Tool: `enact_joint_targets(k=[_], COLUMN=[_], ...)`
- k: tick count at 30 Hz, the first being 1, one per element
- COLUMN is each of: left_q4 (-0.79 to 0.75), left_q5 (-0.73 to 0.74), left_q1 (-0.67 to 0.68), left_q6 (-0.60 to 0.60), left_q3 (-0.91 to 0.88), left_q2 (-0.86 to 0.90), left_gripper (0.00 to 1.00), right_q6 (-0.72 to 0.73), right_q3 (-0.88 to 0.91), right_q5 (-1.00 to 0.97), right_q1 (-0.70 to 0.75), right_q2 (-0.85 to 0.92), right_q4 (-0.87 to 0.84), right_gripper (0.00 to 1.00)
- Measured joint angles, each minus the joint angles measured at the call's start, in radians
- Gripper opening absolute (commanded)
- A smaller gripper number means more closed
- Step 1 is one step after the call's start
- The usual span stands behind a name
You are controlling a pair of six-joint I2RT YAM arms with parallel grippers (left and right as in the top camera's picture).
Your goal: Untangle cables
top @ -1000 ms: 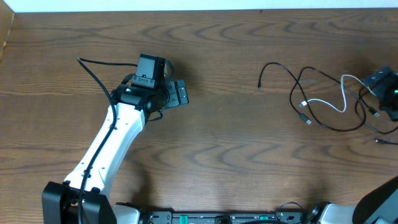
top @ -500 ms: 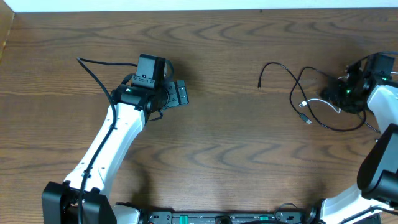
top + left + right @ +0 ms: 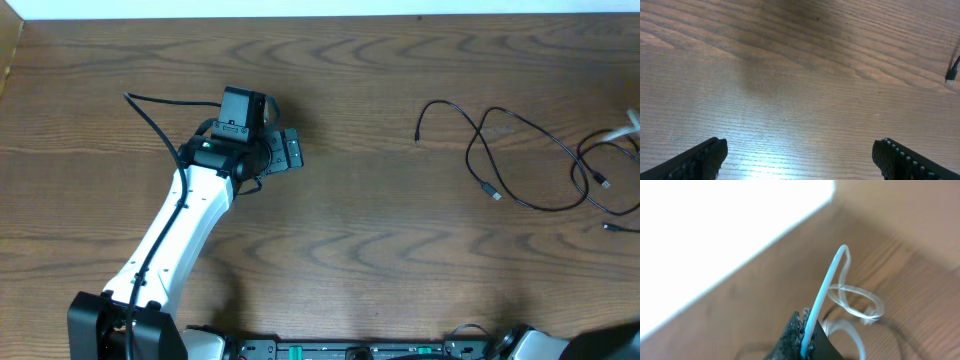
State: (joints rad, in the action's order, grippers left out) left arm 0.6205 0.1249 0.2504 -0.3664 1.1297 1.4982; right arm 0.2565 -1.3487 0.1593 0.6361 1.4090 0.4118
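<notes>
Now my right tool (image 3: 805, 339) is pinching the white cable (image 3: 824, 292), which is rising straight from its tips and trailing loops down toward the black cable (image 3: 440, 104) on the bench (image 3: 350, 220), well apart from my spread left tool (image 3: 800, 162).

Dark brown wood-grain bench (image 3: 380, 250), filling nearly the whole overhead view. Along its far edge, a bright white strip (image 3: 300, 8). At the far left corner, a paler wooden board (image 3: 8, 50), set at a slant against the edge.

Black cable (image 3: 468, 152) on wooden table (image 3: 380, 220)
</notes>
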Motion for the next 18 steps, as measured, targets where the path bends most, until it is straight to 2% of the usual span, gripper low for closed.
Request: enact_joint_targets(k=[1, 3, 5, 6, 12, 18], left_q4=[0.000, 0.000, 0.000, 0.000, 0.005, 0.010], left_q5=[0.000, 0.000, 0.000, 0.000, 0.000, 0.000], left_q1=[0.000, 0.000, 0.000, 0.000, 0.000, 0.000], left_q6=[0.000, 0.000, 0.000, 0.000, 0.000, 0.000], left_q3=[0.000, 0.000, 0.000, 0.000, 0.000, 0.000], left_q2=[0.000, 0.000, 0.000, 0.000, 0.000, 0.000], left_gripper=[0.98, 0.98, 0.98, 0.98, 0.98, 0.98], right_q6=[0.008, 0.023, 0.032, 0.034, 0.031, -0.107], right_q3=[-0.005, -0.011, -0.010, -0.006, 0.011, 0.014], right_q5=[-0.007, -0.019, -0.026, -0.026, 0.063, 0.269], right_q1=[0.023, 0.053, 0.066, 0.067, 0.053, -0.045], right_q2=[-0.030, -0.057, -0.050, -0.035, 0.119, 0.236], right_q4=[-0.008, -0.001, 0.040, 0.061, 0.204, 0.252], right_gripper=[0.16, 0.50, 0.66, 0.69, 0.72, 0.69])
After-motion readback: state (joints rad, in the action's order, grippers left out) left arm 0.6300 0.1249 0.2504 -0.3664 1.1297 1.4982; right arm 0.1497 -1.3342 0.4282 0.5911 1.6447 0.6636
